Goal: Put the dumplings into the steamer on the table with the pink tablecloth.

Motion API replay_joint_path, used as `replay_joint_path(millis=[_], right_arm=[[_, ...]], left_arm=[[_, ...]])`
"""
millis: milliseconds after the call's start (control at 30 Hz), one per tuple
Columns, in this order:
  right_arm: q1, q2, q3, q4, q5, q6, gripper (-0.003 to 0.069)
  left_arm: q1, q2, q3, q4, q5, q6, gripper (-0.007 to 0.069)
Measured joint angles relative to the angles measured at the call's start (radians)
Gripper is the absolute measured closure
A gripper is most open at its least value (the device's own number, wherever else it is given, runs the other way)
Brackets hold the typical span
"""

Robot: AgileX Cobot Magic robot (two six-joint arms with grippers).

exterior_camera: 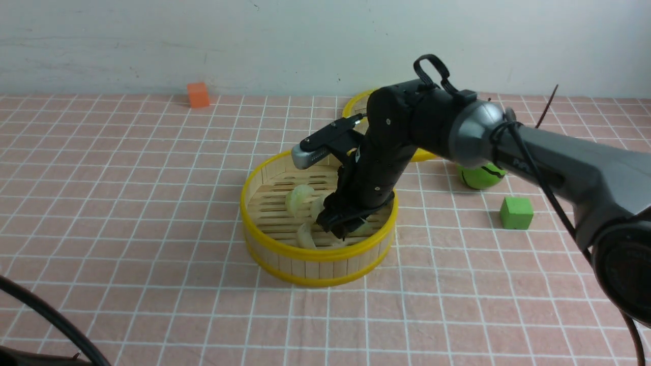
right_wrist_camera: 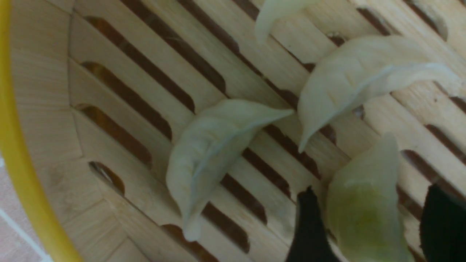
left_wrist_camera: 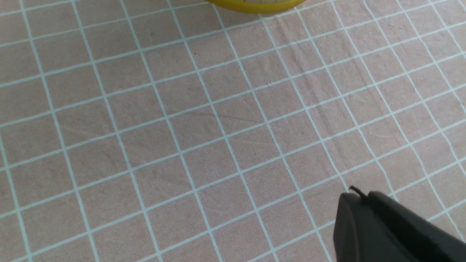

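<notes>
My right gripper (exterior_camera: pixel 343 227) reaches down inside the steamer (exterior_camera: pixel 315 252) with its jaws spread. The green dumpling (right_wrist_camera: pixel 364 214) lies on the slats between them, one finger (right_wrist_camera: pixel 309 233) at its edge and the other clear of it. Three paler dumplings (right_wrist_camera: pixel 214 156) lie on the steamer floor just beside it, so all four are in the steamer. My left gripper (left_wrist_camera: pixel 360 198) is closed on nothing, over the tablecloth (left_wrist_camera: pixel 145 145), apart from the steamer.

Right arm (exterior_camera: pixel 559 157) down, jaws apart, left jaws closed
</notes>
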Motion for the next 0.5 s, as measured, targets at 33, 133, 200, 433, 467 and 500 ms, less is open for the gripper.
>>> replay_joint_path(millis=[33, 133, 200, 433, 467, 500], right_arm=[[0.0, -0.004, -0.012, 0.003, 0.027, 0.0, 0.0204], [0.0, -0.023, -0.044, 0.007, 0.132, 0.0, 0.0183], [0.0, -0.055, -0.075, 0.008, 0.212, 0.0, 0.0194], [0.0, -0.361, 0.016, 0.015, 0.267, 0.022, 0.0491], [0.0, -0.404, 0.049, 0.018, 0.268, 0.022, 0.0547], [0.0, -0.457, 0.094, 0.019, 0.27, 0.021, 0.0601]], left_arm=[[0.0, 0.0, 0.0, 0.0, 0.002, 0.0, 0.0607], [0.0, 0.0, 0.0, 0.0, 0.003, 0.0, 0.0607], [0.0, 0.0, 0.0, 0.0, 0.005, 0.0, 0.0606], [0.0, 0.0, 0.0, -0.003, 0.006, 0.0, 0.0605], [0.0, 0.0, 0.0, -0.003, 0.006, 0.0, 0.0605], [0.0, 0.0, 0.0, -0.003, 0.007, 0.0, 0.0603]])
